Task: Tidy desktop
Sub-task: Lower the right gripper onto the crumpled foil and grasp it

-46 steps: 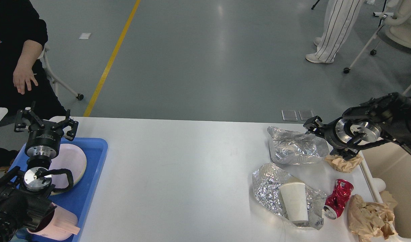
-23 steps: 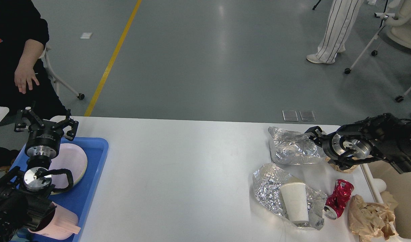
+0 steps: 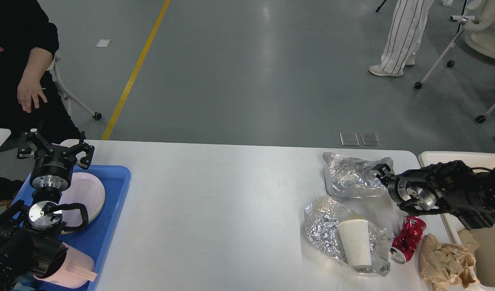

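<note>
White desktop (image 3: 215, 210) fills the lower half of the head view, rounded corners, matte. Both arms come in over its ends.

Blue tray (image 3: 110, 226) sits on the left end. Pink plate (image 3: 87, 194) lies in it, partly behind the left arm; a pink cup (image 3: 75, 268) lies on its side at the tray's near end, under the arm's dark body.

Cream-white bin (image 3: 433, 155) stands just past the desktop's right edge, mostly hidden by the right arm.

Trash clusters on the right end:
- Crumpled foil bag (image 3: 348, 180) at the far right side.
- Second foil sheet (image 3: 324, 226) nearer the camera, with a white paper cup (image 3: 354, 242) lying on top of it.
- Brown crumpled paper (image 3: 445, 260) at the near right corner, touching the bin side.
- Crushed red can (image 3: 409, 238) between the foil sheet and the brown paper.

Left gripper (image 3: 55, 147) hovers above the far end of the tray, over the desktop's far left corner; fingers spread apart, nothing between them.

Right gripper (image 3: 380, 171) is low over the desktop's right end, its tip right at the right edge of the foil bag. It's small and dark from here, so I can't tell whether the fingers are apart or closed, but they're not pinching foil.

Seated person in black (image 3: 17, 60) beside the far left corner.
</note>
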Robot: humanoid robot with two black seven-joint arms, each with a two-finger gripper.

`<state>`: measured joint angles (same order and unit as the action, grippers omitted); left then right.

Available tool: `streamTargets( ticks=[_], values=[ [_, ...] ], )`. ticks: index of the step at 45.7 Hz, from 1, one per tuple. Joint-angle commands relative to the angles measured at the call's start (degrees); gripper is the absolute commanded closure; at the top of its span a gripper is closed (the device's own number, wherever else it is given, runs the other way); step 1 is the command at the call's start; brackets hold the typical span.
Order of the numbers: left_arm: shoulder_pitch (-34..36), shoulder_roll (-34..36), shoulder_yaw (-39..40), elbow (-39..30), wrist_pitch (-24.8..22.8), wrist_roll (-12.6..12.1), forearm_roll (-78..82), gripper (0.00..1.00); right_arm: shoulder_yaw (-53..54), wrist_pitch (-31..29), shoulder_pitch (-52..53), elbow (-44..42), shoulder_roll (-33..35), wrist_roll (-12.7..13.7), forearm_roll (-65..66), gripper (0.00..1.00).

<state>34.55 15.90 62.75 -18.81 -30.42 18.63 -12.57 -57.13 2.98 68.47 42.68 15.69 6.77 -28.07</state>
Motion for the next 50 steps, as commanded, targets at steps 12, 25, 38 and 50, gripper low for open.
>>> streamTargets(
  ticks=[12, 25, 38, 50],
  values=[
    [0.0, 0.0, 0.0, 0.0, 0.0, 0.0, 0.0, 0.04, 3.3, 3.2, -5.6, -3.9, -1.2, -0.1, -1.4, 0.01],
    [0.0, 0.0, 0.0, 0.0, 0.0, 0.0, 0.0, 0.04, 3.3, 3.4, -6.1, -4.1, -1.9, -0.1, -1.4, 0.03],
    [0.0, 0.0, 0.0, 0.0, 0.0, 0.0, 0.0, 0.04, 3.3, 4.4, -7.2, -3.6, -3.1, 0.0, -1.4, 0.69],
    [0.1, 0.0, 0.0, 0.0, 0.0, 0.0, 0.0, 0.04, 4.3, 4.4, -7.1, -3.6, -3.2, 0.0, -1.4, 1.00]
  ],
)
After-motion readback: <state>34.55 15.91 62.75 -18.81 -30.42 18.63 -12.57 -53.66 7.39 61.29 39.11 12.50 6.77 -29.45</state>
